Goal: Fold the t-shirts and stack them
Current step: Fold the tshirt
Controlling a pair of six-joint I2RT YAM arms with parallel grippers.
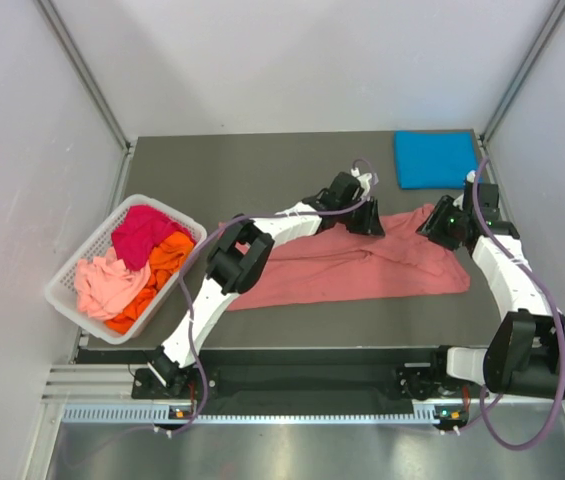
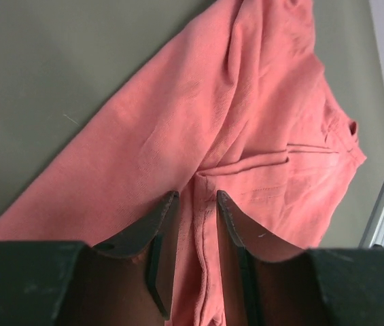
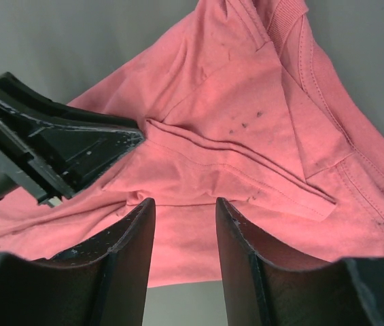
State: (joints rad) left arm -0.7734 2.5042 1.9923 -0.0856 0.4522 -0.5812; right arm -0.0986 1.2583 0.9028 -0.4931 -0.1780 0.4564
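Sprawling in soft folds, the salmon-pink t-shirt (image 1: 362,265) forms a long band

A salmon-pink t-shirt (image 2: 246,122) lies rumpled across a dark grey-green table (image 2: 56,75), running from lower left to upper right. At the bottom edge, the left gripper (image 2: 196,198) meets the shirt. Its two dark fingers (image 2: 147,231) stand slightly apart, astride a raised fold of cloth. Whether they pinch it is unclear.
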